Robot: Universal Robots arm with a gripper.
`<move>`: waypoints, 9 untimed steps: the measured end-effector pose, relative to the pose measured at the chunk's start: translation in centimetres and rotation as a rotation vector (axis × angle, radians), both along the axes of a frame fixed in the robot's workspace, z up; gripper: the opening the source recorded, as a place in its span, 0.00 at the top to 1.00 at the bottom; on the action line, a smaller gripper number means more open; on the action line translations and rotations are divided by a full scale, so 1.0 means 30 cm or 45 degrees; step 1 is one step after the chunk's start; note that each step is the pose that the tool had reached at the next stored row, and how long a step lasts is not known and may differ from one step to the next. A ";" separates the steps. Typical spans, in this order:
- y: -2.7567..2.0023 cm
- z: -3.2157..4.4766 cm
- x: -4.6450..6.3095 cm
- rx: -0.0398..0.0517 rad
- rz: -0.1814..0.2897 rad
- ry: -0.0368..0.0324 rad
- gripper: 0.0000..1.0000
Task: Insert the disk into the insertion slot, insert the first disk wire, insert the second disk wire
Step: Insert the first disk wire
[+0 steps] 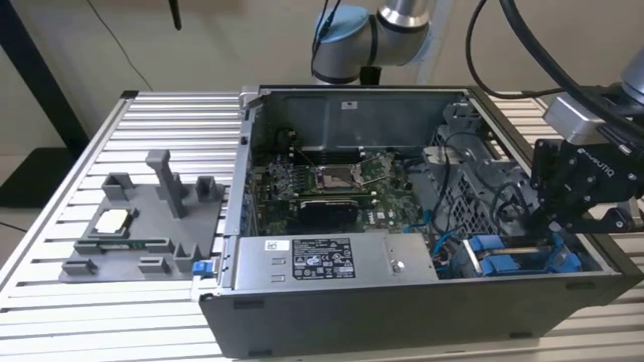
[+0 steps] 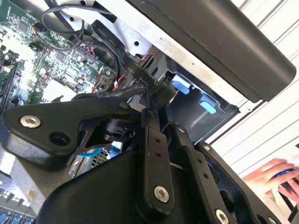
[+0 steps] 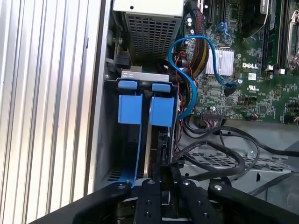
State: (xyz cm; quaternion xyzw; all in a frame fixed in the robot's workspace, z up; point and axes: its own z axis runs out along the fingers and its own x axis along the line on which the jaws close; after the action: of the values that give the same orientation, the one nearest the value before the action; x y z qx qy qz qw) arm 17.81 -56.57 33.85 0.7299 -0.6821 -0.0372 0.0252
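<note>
My gripper (image 1: pixel 551 226) hangs low over the insertion slot (image 1: pixel 515 255) at the near corner of the open case, on the exterior view's right. In both wrist views its fingertips (image 2: pixel 150 106) pinch the end of a black disk wire (image 2: pixel 161 94). Blue carrier brackets (image 3: pixel 161 111) stand in the slot (image 3: pixel 110 140), and a thin pale edge (image 3: pixel 147 140) between them looks like the disk on edge. My gripper (image 3: pixel 163 171) sits just above that edge. A blue wire (image 3: pixel 187 41) loops from the motherboard down to the slot.
The grey power-supply box (image 1: pixel 322 260) lies along the case front beside the slot. Loose black cables (image 3: pixel 224 156) cross a perforated cage near my fingers. A grey parts fixture (image 1: pixel 141 226) sits on the slatted table. A person's hand (image 2: pixel 273 172) shows beyond the case.
</note>
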 end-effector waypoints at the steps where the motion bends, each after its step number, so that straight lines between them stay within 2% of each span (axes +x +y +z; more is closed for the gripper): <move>1: -0.002 -0.002 0.000 0.000 -0.001 -0.0002 0.81; 3: -0.006 -0.012 0.000 0.002 -0.003 0.0003 0.81; 5: -0.008 -0.015 0.000 0.000 -0.007 0.0001 0.81; 9: -0.008 -0.013 0.000 0.001 -0.010 0.0002 0.81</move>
State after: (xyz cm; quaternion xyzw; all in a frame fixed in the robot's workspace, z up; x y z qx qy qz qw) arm 17.81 -56.82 33.46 0.7272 -0.6850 -0.0377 0.0247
